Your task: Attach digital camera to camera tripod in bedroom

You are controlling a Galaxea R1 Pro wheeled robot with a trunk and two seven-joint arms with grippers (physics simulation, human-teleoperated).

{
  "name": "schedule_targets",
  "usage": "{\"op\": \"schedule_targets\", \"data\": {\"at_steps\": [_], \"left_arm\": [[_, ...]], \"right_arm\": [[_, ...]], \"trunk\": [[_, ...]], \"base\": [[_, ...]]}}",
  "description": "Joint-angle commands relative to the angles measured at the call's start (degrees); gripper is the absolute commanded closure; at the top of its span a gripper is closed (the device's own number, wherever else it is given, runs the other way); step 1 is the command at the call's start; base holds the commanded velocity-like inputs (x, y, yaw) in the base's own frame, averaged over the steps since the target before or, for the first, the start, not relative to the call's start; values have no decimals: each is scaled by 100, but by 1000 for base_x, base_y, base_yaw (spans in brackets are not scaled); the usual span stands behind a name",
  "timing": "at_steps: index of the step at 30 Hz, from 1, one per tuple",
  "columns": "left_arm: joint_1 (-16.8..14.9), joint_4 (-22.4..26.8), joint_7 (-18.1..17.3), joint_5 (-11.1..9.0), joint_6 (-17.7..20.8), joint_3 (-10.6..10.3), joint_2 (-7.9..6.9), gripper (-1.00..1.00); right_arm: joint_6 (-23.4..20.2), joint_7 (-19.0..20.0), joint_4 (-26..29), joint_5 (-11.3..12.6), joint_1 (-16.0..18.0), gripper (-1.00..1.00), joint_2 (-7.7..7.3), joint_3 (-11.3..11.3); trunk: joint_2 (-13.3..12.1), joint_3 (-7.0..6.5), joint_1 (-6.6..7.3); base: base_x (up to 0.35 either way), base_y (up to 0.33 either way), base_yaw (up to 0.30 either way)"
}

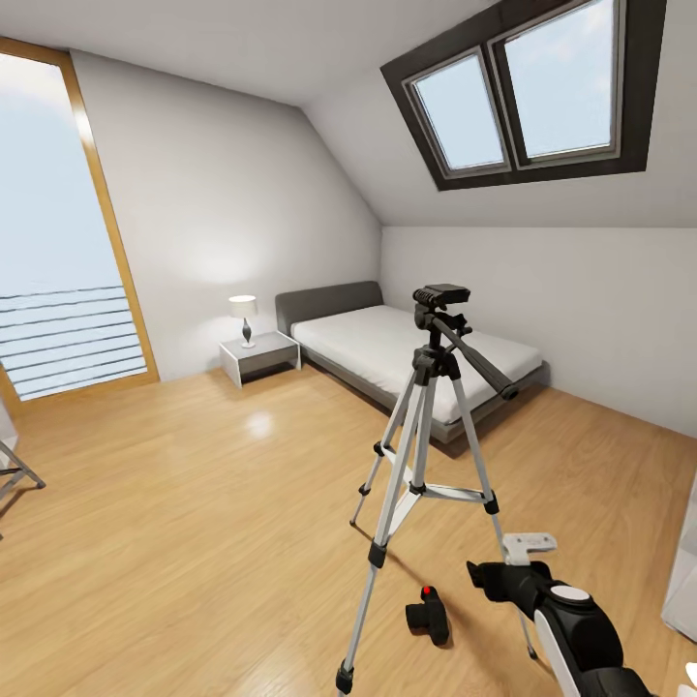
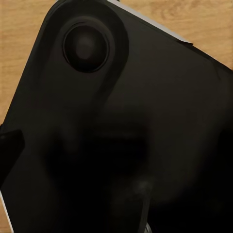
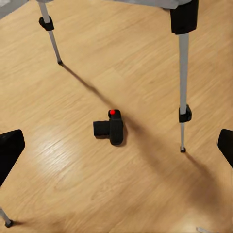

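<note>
The camera tripod (image 1: pixel 426 407) stands on the light wood floor in the middle of the bedroom, its silver legs spread and its black head and long pan handle on top. The small black digital camera (image 1: pixel 429 612) with a red button lies on the floor between the tripod's near legs. In the right wrist view the digital camera (image 3: pixel 110 127) lies below, between two tripod legs (image 3: pixel 183 77). My right gripper (image 3: pixel 116 150) hangs open above it, its fingers wide apart and empty. In the head view the right gripper (image 1: pixel 484 578) is just right of the camera. The left wrist view is dark.
A grey-framed white bed (image 1: pixel 416 358) stands behind the tripod under the skylight (image 1: pixel 528 87). A nightstand (image 1: pixel 259 356) with a lamp (image 1: pixel 244 318) is beside it. A tall window (image 1: pixel 58 242) fills the left wall. Grey chair legs (image 1: pixel 15 469) show at the left edge.
</note>
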State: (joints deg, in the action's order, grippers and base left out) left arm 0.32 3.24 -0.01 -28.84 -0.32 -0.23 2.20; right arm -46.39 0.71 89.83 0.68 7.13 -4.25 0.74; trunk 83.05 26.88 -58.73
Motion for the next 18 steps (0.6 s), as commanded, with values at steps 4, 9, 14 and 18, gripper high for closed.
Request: {"op": "schedule_targets", "data": {"at_steps": [4,9,14,18], "left_arm": [[3,10,0,-25,-3,-4,0,-100],[3,10,1,-25,-3,-4,0,-100],[3,10,1,-25,-3,-4,0,-100],[3,10,1,-25,-3,-1,-1,-100]], "right_arm": [[-35,8,7,18,36,-100,14,-3],[-37,8,5,22,47,-100,19,-15],[-42,6,-26,21,51,-100,20,-20],[-39,7,-33,19,51,-100,24,-21]], "trunk": [[3,5,0],[3,5,0],[3,5,0],[3,5,0]], "base": [[0,0,0],[0,0,0],[0,0,0],[0,0,0]]}}
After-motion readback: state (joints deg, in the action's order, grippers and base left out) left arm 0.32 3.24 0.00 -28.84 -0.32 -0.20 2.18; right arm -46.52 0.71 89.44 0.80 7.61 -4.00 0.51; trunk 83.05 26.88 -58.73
